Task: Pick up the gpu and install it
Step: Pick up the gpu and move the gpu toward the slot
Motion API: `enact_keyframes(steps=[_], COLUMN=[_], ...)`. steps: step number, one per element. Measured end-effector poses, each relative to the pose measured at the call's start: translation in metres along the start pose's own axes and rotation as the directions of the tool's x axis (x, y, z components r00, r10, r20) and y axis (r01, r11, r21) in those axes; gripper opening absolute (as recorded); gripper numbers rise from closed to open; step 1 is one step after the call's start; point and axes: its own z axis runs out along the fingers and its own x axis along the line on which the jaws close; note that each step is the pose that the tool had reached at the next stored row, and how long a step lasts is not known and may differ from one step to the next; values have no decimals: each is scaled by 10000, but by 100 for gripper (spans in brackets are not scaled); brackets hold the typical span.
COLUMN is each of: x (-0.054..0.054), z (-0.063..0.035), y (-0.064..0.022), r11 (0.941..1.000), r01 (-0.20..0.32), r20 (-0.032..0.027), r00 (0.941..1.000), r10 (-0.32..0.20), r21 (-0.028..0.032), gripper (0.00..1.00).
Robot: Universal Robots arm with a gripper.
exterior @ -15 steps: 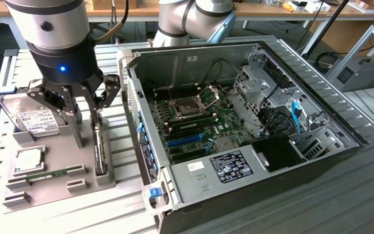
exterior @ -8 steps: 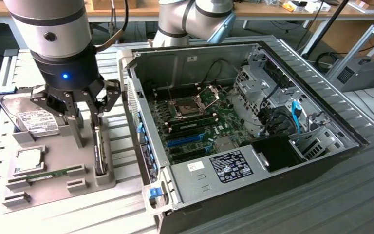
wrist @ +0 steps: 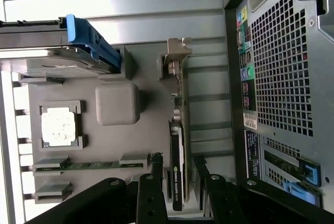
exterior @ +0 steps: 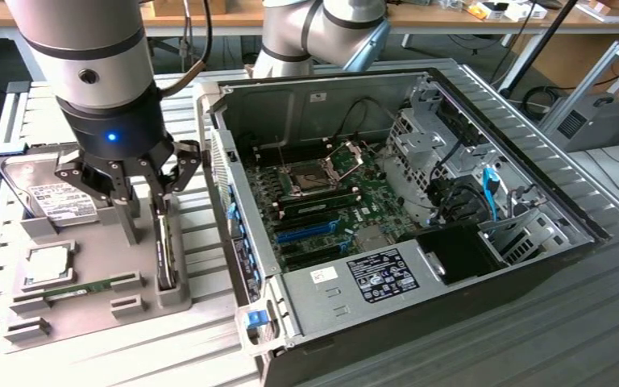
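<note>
The gpu (exterior: 164,251) stands on its long edge in a slot at the exterior view's right side of a grey holder tray (exterior: 94,258). In the wrist view the gpu (wrist: 178,130) is a thin dark card with its silver end bracket (wrist: 176,57) at the far end. My gripper (exterior: 146,193) hangs straight over it, open. Its two black fingers (wrist: 156,169) straddle the card near its cooler end, with a small gap on each side. My gripper (wrist: 178,171) holds nothing.
The tray also carries a hard drive (exterior: 57,201) with a blue bracket (wrist: 88,38), a processor (exterior: 49,264) and a green memory stick (exterior: 89,286). The opened computer case (exterior: 503,201) lies to the exterior view's right, its motherboard (exterior: 321,210) exposed; its rear panel (wrist: 282,78) is close beside the gpu.
</note>
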Motion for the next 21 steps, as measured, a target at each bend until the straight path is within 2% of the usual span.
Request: enact_keyframes(steps=[4, 12, 21], x=[0, 1, 2], z=[39, 45, 116], y=[-2, -2, -5], r11=[10000, 10000, 10000], r01=[0, 0, 0], r20=[0, 1, 1], r00=[10000, 10000, 10000], r10=[0, 0, 0], r21=[0, -1, 0], gripper=[36, 36, 36])
